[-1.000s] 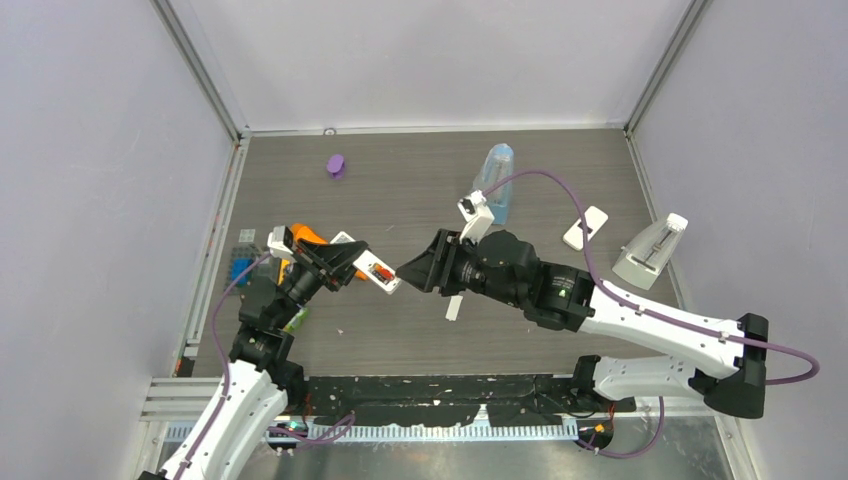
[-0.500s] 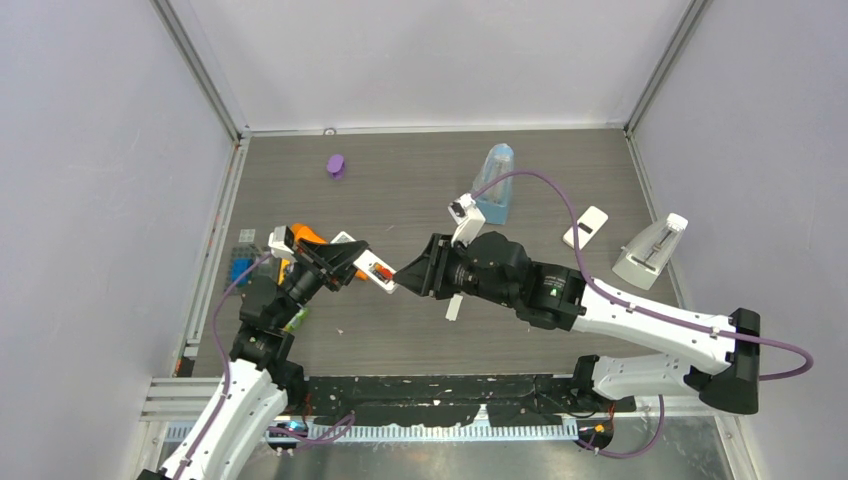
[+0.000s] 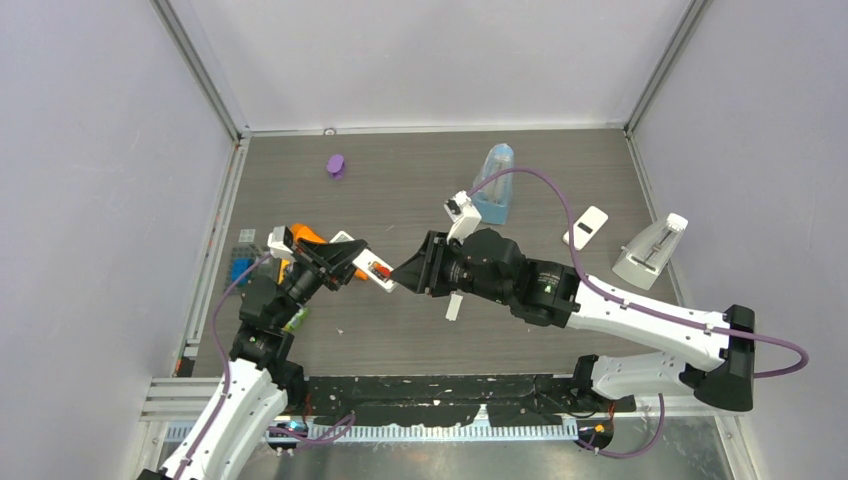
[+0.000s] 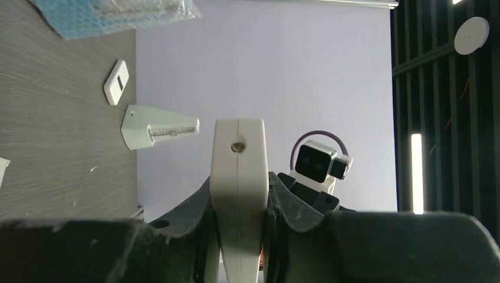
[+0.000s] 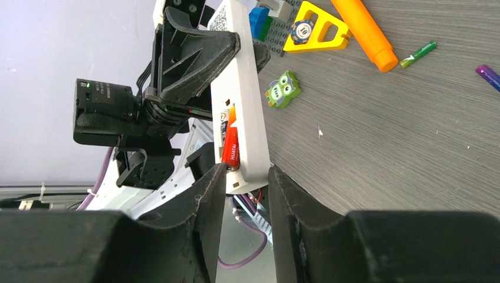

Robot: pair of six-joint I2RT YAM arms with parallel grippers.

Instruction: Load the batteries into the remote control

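Observation:
My left gripper [image 3: 350, 262] is shut on the white remote control [image 3: 372, 268] and holds it tilted above the table; in the left wrist view the remote [image 4: 238, 159] stands clamped between the jaws. Its open compartment holds a red battery [image 5: 230, 150]. My right gripper [image 5: 244, 177] straddles the remote's free end [image 5: 250, 118], with one finger against the battery side and the other against the back. A green battery [image 5: 418, 53] and a purple battery [image 5: 488, 76] lie on the table behind it.
An orange marker [image 5: 362, 32], a yellow triangle [image 5: 312, 29], an owl figure [image 5: 282, 89] and a brick plate [image 3: 241, 262] lie at the left. A blue bag [image 3: 494, 184], a small white piece [image 3: 585, 227], a white wedge [image 3: 650, 252], a white cover strip [image 3: 453, 306] and a purple lump [image 3: 336, 165] lie elsewhere.
My right gripper has closed further around the end of the remote. The left gripper and the remote have stayed put.

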